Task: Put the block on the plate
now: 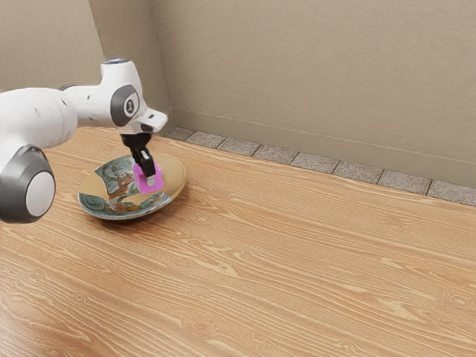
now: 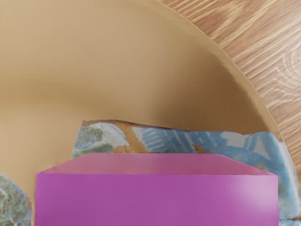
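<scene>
If the gripper (image 1: 150, 178) releases too high, the block (image 2: 155, 200) could drop, tip on the plate's curved side (image 1: 175, 177) and slide. The block is grasped between the fingertips, above the plate, toward the exterior view's right; whether they touch, one cannot well tell.

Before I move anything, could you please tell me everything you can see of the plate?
The plate is round and shallow with a raised rim, and looks like glazed ceramic: tan, with irregular patches of blue-green and rusty brown patterning. It sits face up on the wooden table. The block appears over it, hiding part of its surface; whether the two touch, I cannot tell.
</scene>
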You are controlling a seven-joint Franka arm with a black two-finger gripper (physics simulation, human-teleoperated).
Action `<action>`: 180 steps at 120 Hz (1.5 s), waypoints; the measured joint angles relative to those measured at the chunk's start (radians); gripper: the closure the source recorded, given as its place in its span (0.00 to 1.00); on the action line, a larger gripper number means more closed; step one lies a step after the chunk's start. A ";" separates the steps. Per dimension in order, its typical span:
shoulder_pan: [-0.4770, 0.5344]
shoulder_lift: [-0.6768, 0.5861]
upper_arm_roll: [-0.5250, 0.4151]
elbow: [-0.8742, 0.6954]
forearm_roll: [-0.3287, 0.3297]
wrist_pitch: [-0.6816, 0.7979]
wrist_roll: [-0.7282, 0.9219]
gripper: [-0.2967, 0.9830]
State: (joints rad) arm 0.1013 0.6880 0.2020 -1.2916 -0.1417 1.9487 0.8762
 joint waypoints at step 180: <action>-0.306 -0.486 0.025 -0.273 0.052 -0.109 0.001 0.23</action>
State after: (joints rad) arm -0.2044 0.2022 0.2267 -1.5646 -0.0900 1.8401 0.8775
